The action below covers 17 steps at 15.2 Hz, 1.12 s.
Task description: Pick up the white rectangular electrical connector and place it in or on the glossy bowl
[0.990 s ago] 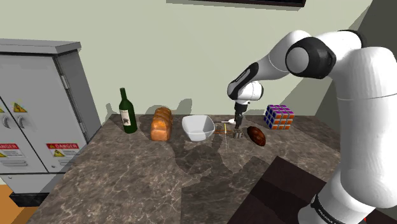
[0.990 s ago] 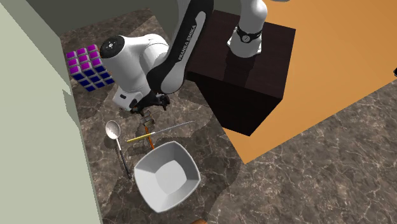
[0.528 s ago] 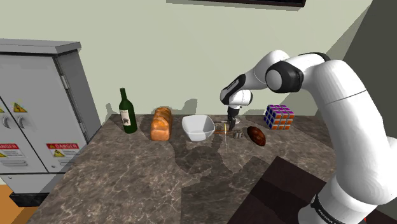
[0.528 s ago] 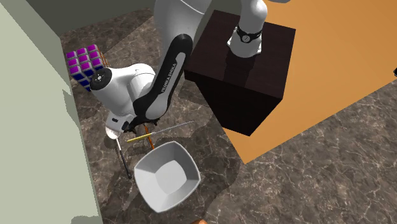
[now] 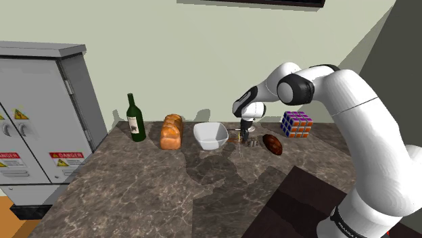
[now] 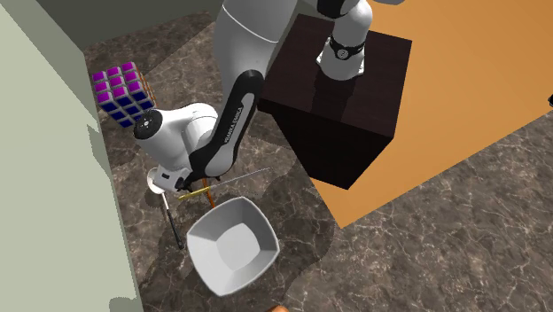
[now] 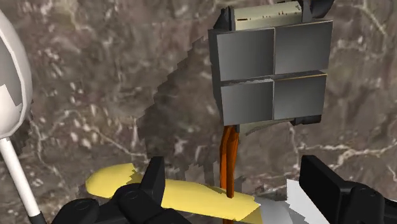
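Ref. shoulder view, L to R. At the far left we find a grey cabinet [image 5: 40,115] w/ danger labels, beside the edge of the marble counter [image 5: 155,196]. Along the back wall on the counter stand:
- a dark green bottle [image 5: 136,119], upright;
- a bread loaf [image 5: 172,131], near the bottle;
- the white bowl [image 5: 211,136], squarish w/ rounded corners, near the loaf but apart from it.

Next comes the gripper [image 5: 246,134], pointing down, low over the counter btwn the bowl and a brown oval obj. [image 5: 272,143]. In the wrist view we read the fingers [image 7: 153,181] as standing apart, clamped on nothing.

The connector [image 7: 272,70] lies flat on the counter ahead of the fingertips, untouched. It is a rectangular block w/ four grey panels in a dark frame and a pale strip on its far edge.

Obstructions nr. the connector:
- a thin orange strip [image 7: 227,159] runs from the block's near edge toward the gripper;
- a yellow-handled tool [image 7: 172,191] crosses that strip close under the fingers;
- a spoon [image 7: 9,121] lies off to one side, apart from the block.

In the second ext. view the spoon's handle and the tool's thin grey blade [image 6: 239,179] both lie btwn the arm's wrist and the bowl. The forearm covers the connector there.

Further right in the shoulder view we note a multi-coloured puzzle cube [image 5: 296,124], apart from the gripper. The dark stand [image 5: 297,209] sits at lower right.
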Each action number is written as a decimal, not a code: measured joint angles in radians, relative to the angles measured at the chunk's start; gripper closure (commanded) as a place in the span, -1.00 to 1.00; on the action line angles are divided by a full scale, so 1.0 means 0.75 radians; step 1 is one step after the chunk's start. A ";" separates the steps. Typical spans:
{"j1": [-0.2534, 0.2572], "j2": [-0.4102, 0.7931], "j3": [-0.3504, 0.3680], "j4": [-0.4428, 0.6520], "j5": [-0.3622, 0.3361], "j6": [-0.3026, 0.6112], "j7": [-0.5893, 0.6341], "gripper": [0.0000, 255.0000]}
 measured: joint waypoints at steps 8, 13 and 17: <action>-0.003 0.023 0.005 0.016 0.004 0.008 -0.001 1.00; -0.003 0.023 0.005 0.016 0.004 0.008 -0.001 1.00; -0.003 0.023 0.005 0.016 0.004 0.008 -0.001 1.00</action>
